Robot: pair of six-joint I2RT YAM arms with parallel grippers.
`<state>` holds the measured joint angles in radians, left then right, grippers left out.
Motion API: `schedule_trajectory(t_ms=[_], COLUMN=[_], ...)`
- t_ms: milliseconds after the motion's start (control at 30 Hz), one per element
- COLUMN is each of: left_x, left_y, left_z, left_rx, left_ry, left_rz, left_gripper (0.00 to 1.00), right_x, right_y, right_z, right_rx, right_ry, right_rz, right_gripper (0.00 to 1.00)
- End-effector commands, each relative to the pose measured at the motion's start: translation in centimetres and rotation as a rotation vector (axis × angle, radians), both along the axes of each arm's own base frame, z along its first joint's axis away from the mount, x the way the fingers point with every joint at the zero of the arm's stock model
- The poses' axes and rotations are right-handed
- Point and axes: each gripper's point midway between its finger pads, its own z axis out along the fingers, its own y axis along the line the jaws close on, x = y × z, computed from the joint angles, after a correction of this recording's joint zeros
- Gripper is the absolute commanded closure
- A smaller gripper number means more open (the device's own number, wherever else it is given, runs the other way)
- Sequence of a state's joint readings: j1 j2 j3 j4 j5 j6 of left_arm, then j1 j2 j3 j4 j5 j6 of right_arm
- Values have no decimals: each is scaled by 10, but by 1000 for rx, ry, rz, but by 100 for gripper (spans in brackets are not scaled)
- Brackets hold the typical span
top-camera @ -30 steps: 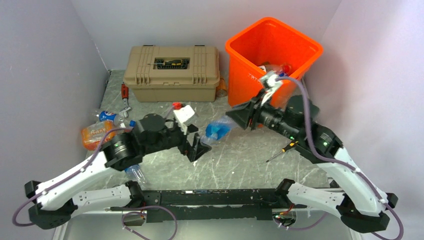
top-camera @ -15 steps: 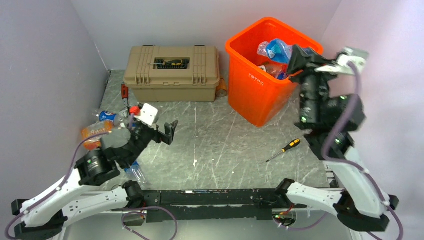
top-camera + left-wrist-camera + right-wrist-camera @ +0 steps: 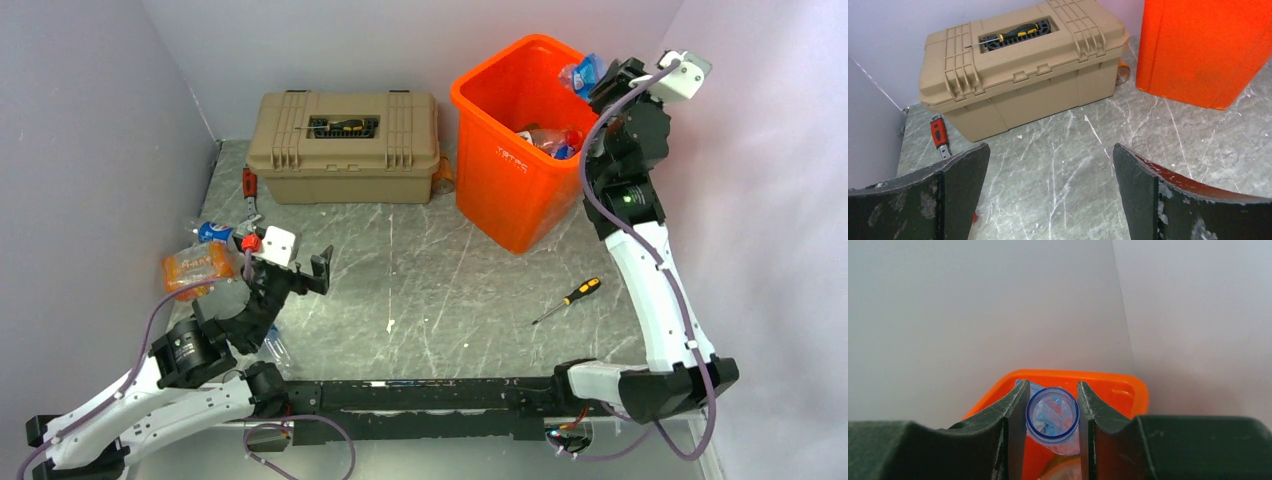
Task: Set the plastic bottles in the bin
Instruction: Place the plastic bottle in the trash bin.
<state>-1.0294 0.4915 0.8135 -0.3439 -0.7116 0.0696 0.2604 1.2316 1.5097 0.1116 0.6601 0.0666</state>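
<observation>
The orange bin (image 3: 470,98) stands at the back right with several plastic bottles (image 3: 545,140) inside. My right gripper (image 3: 600,80) is raised over the bin's far right rim, shut on the neck of a clear blue-labelled bottle (image 3: 582,72). The right wrist view shows that bottle (image 3: 1060,442) clamped between the fingers of the right gripper (image 3: 1052,405), open mouth toward the camera, above the bin (image 3: 1118,385). My left gripper (image 3: 295,275) hovers open over the left of the table, and in its own view (image 3: 1050,150) nothing is between the fingers. Near it lie an orange-wrapped bottle (image 3: 195,268), a blue-labelled one (image 3: 212,232) and a clear one (image 3: 272,347).
A tan toolbox (image 3: 345,145) (image 3: 1018,70) sits at the back, a screwdriver (image 3: 343,125) in its lid recess. A red-handled tool (image 3: 249,185) (image 3: 939,135) lies left of it. A yellow-handled screwdriver (image 3: 570,298) lies in front of the bin. Walls close in on three sides.
My right arm carried the blue-labelled bottle from mid-table up over the bin's far right rim. My left arm drew back to the left, its gripper staying open.
</observation>
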Motion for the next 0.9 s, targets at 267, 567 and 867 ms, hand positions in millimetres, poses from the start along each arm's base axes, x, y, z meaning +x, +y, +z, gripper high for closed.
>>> schedule_trajectory(t_ms=[267,567,867], left_x=[4,7,9], left_y=[2,-6,-4], left_z=[-4,-10,-13], left_rx=[33,71,80], left_ry=[-6,14,22], left_rz=[25,7,32], left_gripper=[2,2,1], right_x=[100,122,77], right_y=[13,18,3], right_z=[-49,-85,-44], right_rx=[234,235,219], right_ry=[-23,117,56], right_rz=[232,238,185], right_gripper=[100,47,0])
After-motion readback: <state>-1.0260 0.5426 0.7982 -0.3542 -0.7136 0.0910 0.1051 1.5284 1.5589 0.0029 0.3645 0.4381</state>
